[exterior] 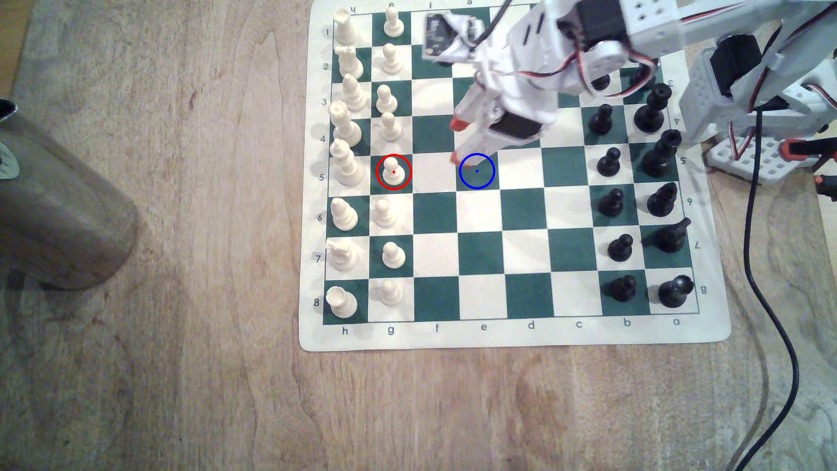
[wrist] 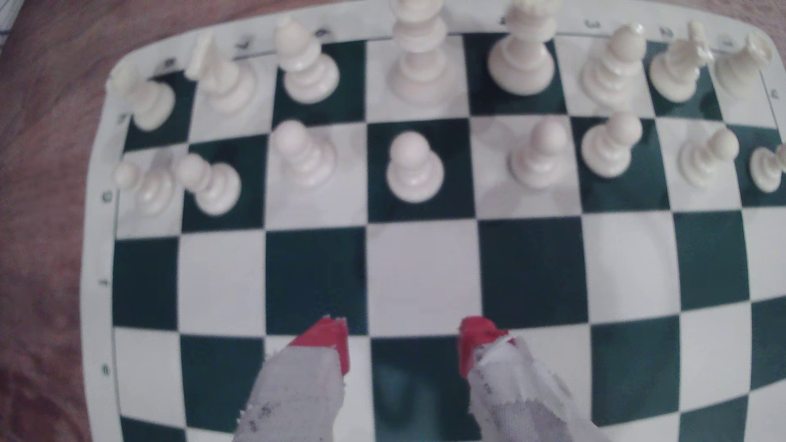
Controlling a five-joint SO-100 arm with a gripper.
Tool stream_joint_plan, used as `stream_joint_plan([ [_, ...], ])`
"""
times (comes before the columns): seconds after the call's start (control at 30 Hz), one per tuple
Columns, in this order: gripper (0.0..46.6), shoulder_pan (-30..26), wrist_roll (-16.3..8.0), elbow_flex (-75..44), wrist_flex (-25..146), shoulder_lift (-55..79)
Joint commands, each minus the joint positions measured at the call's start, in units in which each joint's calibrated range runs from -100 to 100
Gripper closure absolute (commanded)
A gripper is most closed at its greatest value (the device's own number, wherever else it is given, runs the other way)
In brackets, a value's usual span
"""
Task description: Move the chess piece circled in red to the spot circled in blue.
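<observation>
The circled chess piece is a cream pawn standing upright inside a red ring on a green square, in the cream pawn row on the exterior view's left. The spot is a green square with a blue ring and dot, two squares to the pawn's right and bare. My gripper hovers just above and left of the blue ring, open, with nothing between its red-tipped fingers. In the wrist view the gripper points at the pawn, with a white square lying between them.
Other cream pawns and taller cream pieces flank the circled pawn closely. Black pieces line the board's right side. A metal cylinder stands on the wooden table at far left. A black cable runs down the right.
</observation>
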Motion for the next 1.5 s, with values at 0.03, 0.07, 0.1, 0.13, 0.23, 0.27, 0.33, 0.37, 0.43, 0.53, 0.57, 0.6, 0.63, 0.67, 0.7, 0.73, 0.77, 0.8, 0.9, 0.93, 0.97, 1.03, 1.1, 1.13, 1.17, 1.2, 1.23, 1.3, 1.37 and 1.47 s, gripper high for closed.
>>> stream_joint_plan([
  [0.03,30.9,-0.6,-0.7,-8.2,-4.3,5.0],
  [0.07,30.8,-1.1,-1.0,-9.3,-5.3,7.1],
  [0.1,30.8,-1.1,-1.1,-10.1,-5.5,8.0],
  [0.13,30.8,-1.2,-1.1,-10.4,-5.8,8.6],
  [0.23,30.6,-0.7,-1.0,-12.5,-6.0,11.0],
  [0.27,30.6,-0.6,-0.9,-13.1,-6.0,11.8],
  [0.33,30.4,-0.1,-0.7,-14.1,-6.0,13.0],
  [0.37,30.1,0.5,-0.7,-15.1,-5.6,13.6],
  [0.43,29.8,1.1,-0.7,-15.6,-5.5,13.9],
  [0.53,28.6,1.6,-0.4,-15.5,-5.7,14.9],
  [0.57,28.5,1.7,-0.4,-15.5,-5.8,15.3],
  [0.6,28.5,1.8,-0.4,-15.6,-6.2,15.7],
  [0.63,28.7,1.8,-0.4,-15.8,-7.1,16.5],
  [0.67,29.0,1.6,-0.4,-15.8,-7.5,16.7],
  [0.7,29.0,1.5,-0.4,-15.8,-7.9,17.0],
  [0.73,29.0,1.4,-0.4,-15.9,-8.5,17.4],
  [0.77,29.0,1.3,-0.4,-15.9,-9.4,17.9],
  [0.8,29.0,1.0,-0.4,-15.9,-11.3,18.9],
  [0.9,29.8,0.9,-0.6,-17.3,-12.2,20.7],
  [0.93,29.9,0.9,-0.6,-17.8,-12.6,21.2],
  [0.97,30.0,0.9,-0.7,-17.9,-12.9,21.5],
  [1.03,30.0,0.8,-0.7,-18.5,-13.1,22.3],
  [1.1,30.1,0.9,-0.8,-19.2,-13.7,23.3],
  [1.13,30.1,0.9,-0.8,-19.2,-14.1,23.4],
  [1.17,30.1,0.9,-0.8,-19.2,-14.5,23.4],
  [1.2,30.2,0.8,-0.9,-19.2,-14.7,23.5],
  [1.23,30.3,0.5,-1.1,-19.6,-14.7,24.0],
  [1.3,30.3,0.4,-1.2,-20.1,-14.7,24.5],
  [1.37,30.4,0.4,-1.2,-20.8,-14.7,25.2],
  [1.47,31.1,-0.2,-1.2,-21.2,-14.8,25.9],
])
